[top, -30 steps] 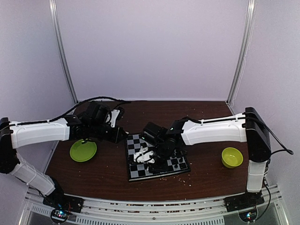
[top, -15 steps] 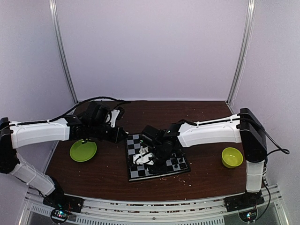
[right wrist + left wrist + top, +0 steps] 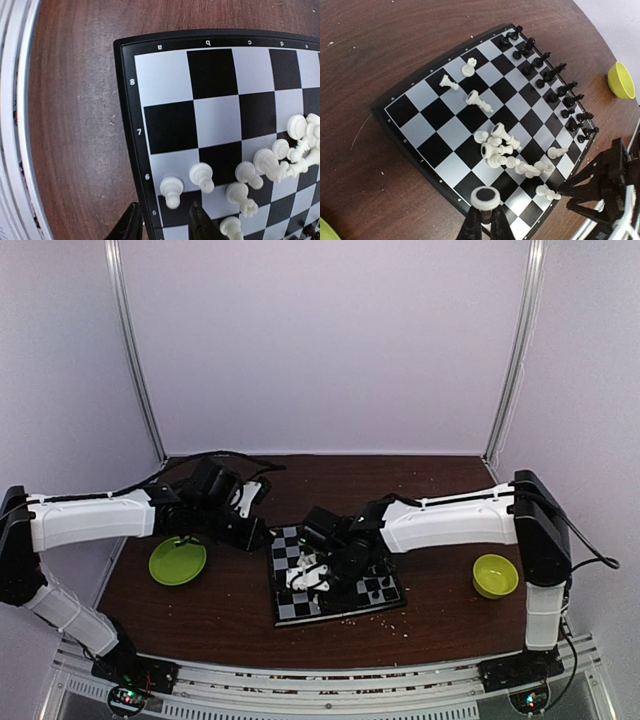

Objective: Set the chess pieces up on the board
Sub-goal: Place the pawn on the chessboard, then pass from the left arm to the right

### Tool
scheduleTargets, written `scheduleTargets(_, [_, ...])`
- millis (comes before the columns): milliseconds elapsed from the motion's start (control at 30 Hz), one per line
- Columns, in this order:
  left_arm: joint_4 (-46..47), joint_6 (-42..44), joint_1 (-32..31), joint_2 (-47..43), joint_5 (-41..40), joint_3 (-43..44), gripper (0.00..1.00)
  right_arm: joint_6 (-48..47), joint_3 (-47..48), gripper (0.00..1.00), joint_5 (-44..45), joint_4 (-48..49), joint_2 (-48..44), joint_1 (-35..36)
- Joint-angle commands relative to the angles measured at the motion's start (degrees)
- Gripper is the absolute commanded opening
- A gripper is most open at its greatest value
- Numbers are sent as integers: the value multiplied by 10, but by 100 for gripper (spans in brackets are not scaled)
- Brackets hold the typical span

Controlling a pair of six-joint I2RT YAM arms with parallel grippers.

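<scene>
"What have your claws got?"

"My left claw (image 3: 485,212) is clamped on one white piece (image 3: 485,197), by the left side of the board (image 3: 435,125). My right claw (image 3: 166,222) stands apart, astride the board's rim."

"And the rest?"

"White pieces (image 3: 507,155) lie tumbled mid-board. Black pieces (image 3: 555,82) stand along its right side."

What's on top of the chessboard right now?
Black pieces line one edge of the board; white pieces lie scattered, many toppled in a heap mid-board. In the top view the right arm covers part of the board, hiding squares beneath.
</scene>
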Motion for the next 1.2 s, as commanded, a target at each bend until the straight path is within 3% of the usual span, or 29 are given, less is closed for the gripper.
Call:
scheduleTargets(0, [-87, 58, 4, 30, 56, 70, 0, 0, 12, 33, -29, -51, -90, -17])
scheduleTargets(167, [-178, 106, 5, 72, 192, 135, 0, -18, 8, 32, -61, -55, -173, -47])
scheduleTargets(300, [-238, 144, 5, 96, 308, 168, 0, -70, -3, 31, -26, -14, -217, -55])
scheduleTargets(467, [-286, 173, 5, 129, 433, 200, 0, -122, 23, 30, -13, -7, -208, -54])
scheduleTargets(633, [-288, 175, 5, 144, 524, 202, 0, -172, 43, 38, -23, -18, -191, -37])
scheduleTargets(933, [-289, 172, 4, 166, 601, 210, 0, -211, 51, 46, 13, -2, -169, 12])
scheduleTargets(1167, [-290, 170, 4, 181, 624, 222, 0, -223, 57, 43, 49, 4, -148, 35])
